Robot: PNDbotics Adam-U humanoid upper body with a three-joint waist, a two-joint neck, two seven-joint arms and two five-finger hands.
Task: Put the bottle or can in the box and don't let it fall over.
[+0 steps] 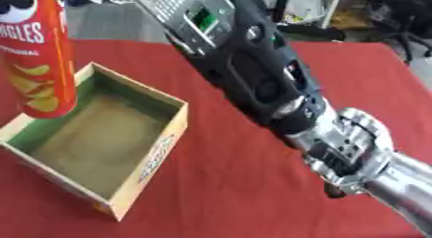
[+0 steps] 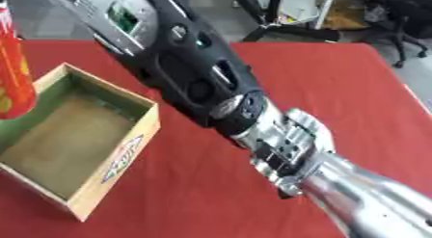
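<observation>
Hanging upright above the far-left part of the open cardboard box (image 1: pixel 127 181), the tall red cylindrical chips can (image 1: pixel 33 54) is not yet set down: its bottom edge shows against the box's left inner side, and it is still high above the brown floor of the box. The box lies on the counter covered with red cloth (image 1: pixel 253 184), with green inner walls and a printed label on its right outer wall. My right hand shows only in part, cut off at the top edge of both views; the long black and silver arm (image 1: pixel 270 83) crosses the picture from the lower right toward the upper left, and the hand grips the can. The step in hand seems to be the passing of the can from the right hand to the left, high above the box. For the next move, you should take it with the left hand, then bring it straight down and keep it vertical, away from the wall, until the base sits flat, and release only then, because such a tall narrow can will tip easily.
</observation>
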